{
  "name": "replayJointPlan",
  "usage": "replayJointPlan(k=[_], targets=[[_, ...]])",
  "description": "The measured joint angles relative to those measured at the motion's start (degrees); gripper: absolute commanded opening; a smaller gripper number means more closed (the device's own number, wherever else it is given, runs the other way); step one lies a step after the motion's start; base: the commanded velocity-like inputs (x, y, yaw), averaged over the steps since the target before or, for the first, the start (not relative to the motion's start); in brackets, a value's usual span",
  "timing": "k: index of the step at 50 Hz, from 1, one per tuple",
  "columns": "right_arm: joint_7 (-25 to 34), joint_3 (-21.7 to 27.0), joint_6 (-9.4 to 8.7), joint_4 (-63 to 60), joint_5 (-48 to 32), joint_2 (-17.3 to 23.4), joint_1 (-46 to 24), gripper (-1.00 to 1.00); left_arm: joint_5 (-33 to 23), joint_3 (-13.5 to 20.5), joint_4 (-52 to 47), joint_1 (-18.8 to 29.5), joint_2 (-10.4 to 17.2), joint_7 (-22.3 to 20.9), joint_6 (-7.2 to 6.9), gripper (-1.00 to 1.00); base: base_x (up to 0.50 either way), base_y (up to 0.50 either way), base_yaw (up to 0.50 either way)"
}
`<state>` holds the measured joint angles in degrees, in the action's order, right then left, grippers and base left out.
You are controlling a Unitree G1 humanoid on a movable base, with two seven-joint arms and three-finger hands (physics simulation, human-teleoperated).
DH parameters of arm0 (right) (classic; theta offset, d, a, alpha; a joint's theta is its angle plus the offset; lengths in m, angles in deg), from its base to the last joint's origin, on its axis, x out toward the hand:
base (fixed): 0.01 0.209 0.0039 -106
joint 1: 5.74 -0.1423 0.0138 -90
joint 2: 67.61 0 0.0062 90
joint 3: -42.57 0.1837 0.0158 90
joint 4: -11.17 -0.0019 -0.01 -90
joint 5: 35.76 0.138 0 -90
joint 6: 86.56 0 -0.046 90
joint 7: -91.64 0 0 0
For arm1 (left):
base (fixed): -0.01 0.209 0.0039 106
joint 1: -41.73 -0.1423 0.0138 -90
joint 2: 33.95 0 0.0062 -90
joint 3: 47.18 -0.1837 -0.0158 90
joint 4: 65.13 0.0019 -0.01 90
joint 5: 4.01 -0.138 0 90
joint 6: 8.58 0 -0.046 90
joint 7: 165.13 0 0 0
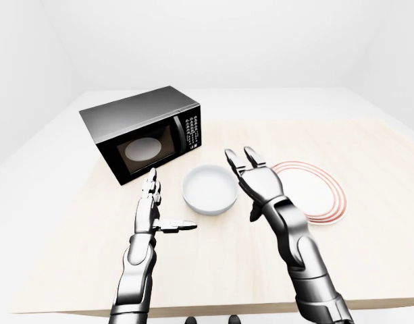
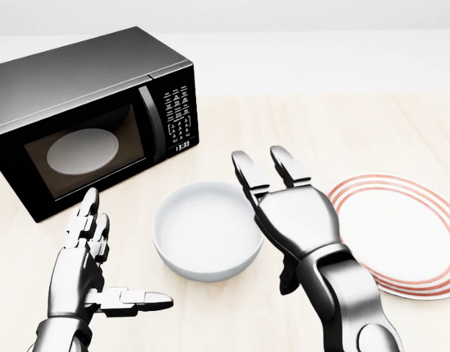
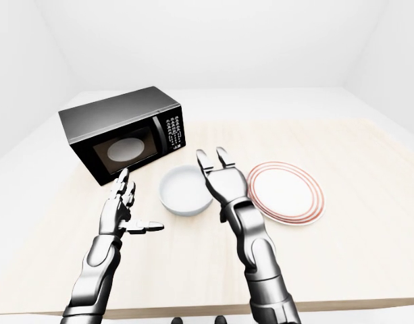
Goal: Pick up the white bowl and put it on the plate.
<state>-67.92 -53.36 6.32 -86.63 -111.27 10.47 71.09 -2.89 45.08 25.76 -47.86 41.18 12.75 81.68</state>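
Note:
The white bowl (image 2: 208,231) stands empty on the light wooden table (image 2: 357,125), at the middle of the head view. Right of it lies the white plate (image 2: 408,235) with red rings. My right hand (image 2: 272,213) is open, raised at the bowl's right rim with its back toward the camera and its fingers (image 2: 244,173) pointing up. It overlaps the rim and hides the plate's left edge. My left hand (image 2: 125,249) is open to the left of the bowl, apart from it, palm inward and thumb pointing right. Neither hand holds anything.
A black microwave (image 2: 85,117) with its door closed stands at the upper left of the head view, just beyond the bowl. The table's near edge (image 1: 213,312) shows at the bottom of the left-eye view. White walls surround the table.

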Motion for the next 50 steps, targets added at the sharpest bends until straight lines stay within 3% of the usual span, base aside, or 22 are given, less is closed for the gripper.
replayJointPlan(k=[5,19,50], targets=[[3.8,-0.2,2.11,0.8,-0.7,0.1,-0.8,1.0,0.0,0.0,0.0,0.0,0.0,0.0,0.01,1.0,0.0,0.0,0.0],[19.4,-0.2,2.11,2.2,2.3,0.2,-3.9,1.0,0.0,0.0,0.0,0.0,0.0,0.0,0.01,1.0,0.0,0.0,0.0],[19.6,-1.8,2.11,11.2,4.4,-1.9,-12.0,1.0,0.0,0.0,0.0,0.0,0.0,0.0,0.01,1.0,0.0,0.0,0.0]])
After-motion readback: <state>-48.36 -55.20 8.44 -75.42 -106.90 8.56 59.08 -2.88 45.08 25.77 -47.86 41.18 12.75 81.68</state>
